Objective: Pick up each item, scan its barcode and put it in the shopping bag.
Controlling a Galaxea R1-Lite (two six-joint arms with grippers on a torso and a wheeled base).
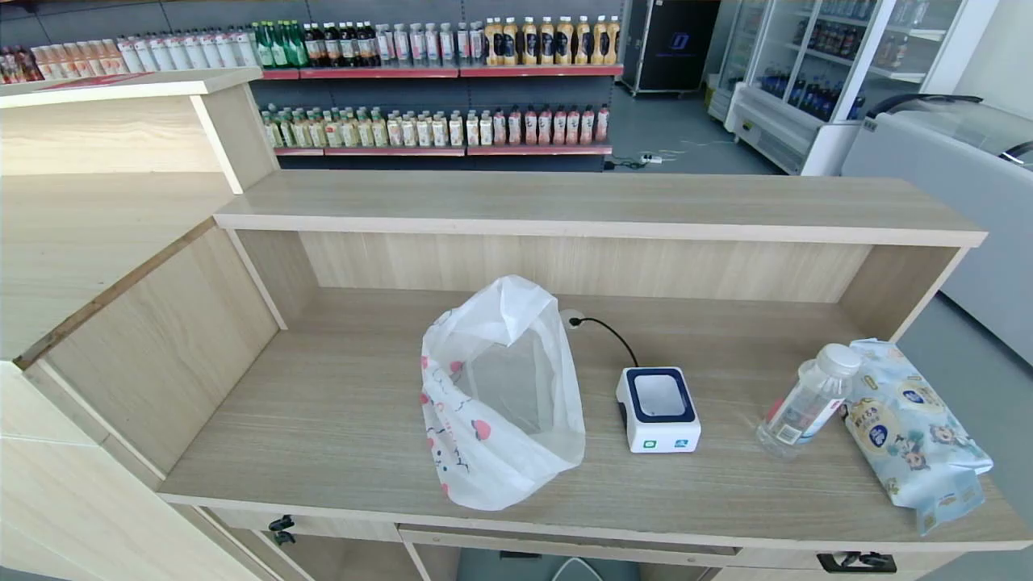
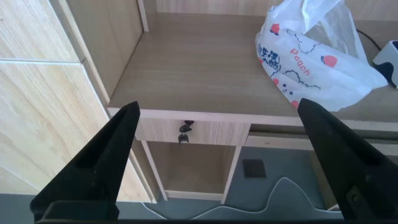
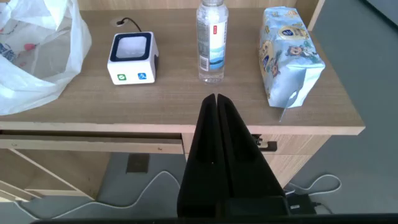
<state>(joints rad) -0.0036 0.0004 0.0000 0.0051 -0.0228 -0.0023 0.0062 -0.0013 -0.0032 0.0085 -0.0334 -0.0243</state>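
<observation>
Wooden counter (image 1: 323, 420): shopping bag (image 1: 500, 395), scanner (image 1: 658, 408) at its 3 o'clock, bottle (image 1: 807, 401) and pack (image 1: 916, 432) beyond; left hand (image 2: 217, 107) spread, right hand (image 3: 216, 99) pressed together

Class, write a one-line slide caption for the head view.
Checkout counter: open shopping bag, barcode scanner, clear bottle and blue printed pack, left to right.

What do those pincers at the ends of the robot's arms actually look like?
The left pincer and right pincer are both plain matte black. Each has two long fingers shaped like wedges, broad at the base and narrowing to a tip. I see no markings or cables on them.
</observation>
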